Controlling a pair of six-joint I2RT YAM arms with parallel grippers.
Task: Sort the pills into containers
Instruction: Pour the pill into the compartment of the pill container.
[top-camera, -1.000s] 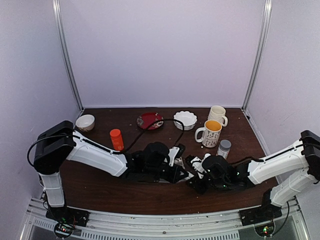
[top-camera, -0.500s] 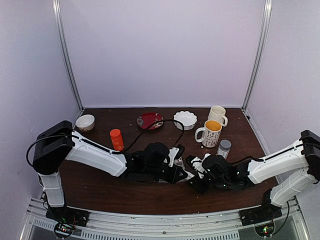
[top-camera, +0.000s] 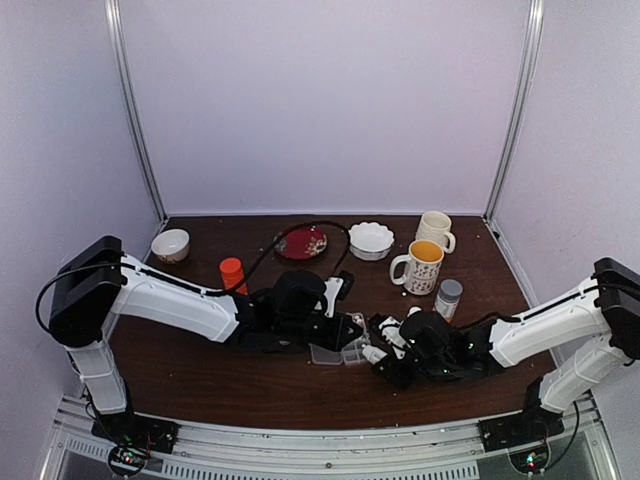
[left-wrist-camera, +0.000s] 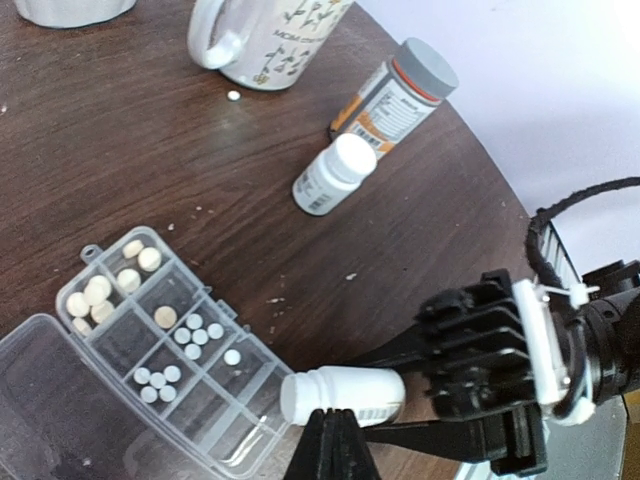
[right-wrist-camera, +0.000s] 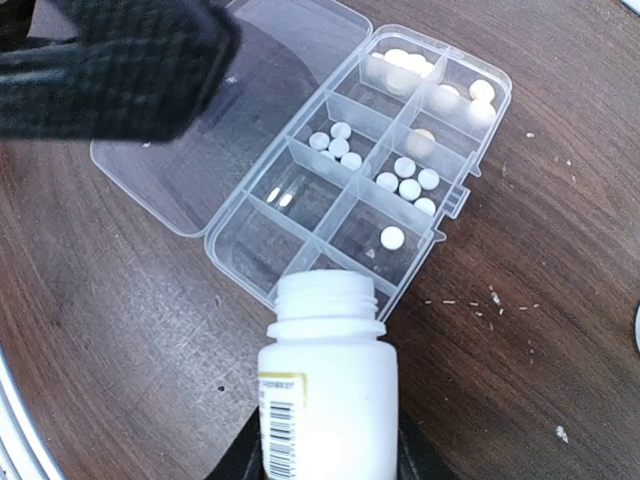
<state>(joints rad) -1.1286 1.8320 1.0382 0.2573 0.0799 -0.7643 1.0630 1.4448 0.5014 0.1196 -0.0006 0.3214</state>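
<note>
The clear pill box (right-wrist-camera: 256, 250) lies open on the table, its lid (right-wrist-camera: 240, 100) folded flat beside it. Small white and cream pills (right-wrist-camera: 393, 237) sit in several of its cells; the end cells nearest the bottle look bare. My right gripper (right-wrist-camera: 325, 455) is shut on an uncapped white bottle (right-wrist-camera: 325, 390), its mouth tipped over the box's near end. The box (left-wrist-camera: 195, 405) and the held bottle (left-wrist-camera: 345, 395) also show in the left wrist view. My left gripper (left-wrist-camera: 335, 420) is shut and empty, just beside that bottle. In the top view, both grippers (top-camera: 350, 330) (top-camera: 380, 355) meet at the box (top-camera: 330, 353).
A capped white bottle (left-wrist-camera: 335, 175) stands upright, with an orange-labelled grey-capped bottle (left-wrist-camera: 395, 95), a patterned mug (left-wrist-camera: 265, 35) and one loose pill (left-wrist-camera: 233, 96) behind it. An orange bottle (top-camera: 232, 275), red plate (top-camera: 301, 242), white bowls (top-camera: 370, 240) (top-camera: 170, 245) and a second mug (top-camera: 434, 230) stand further back.
My left arm has drawn back to the left, uncovering the open pill box. My right gripper with the white bottle has hardly moved.
</note>
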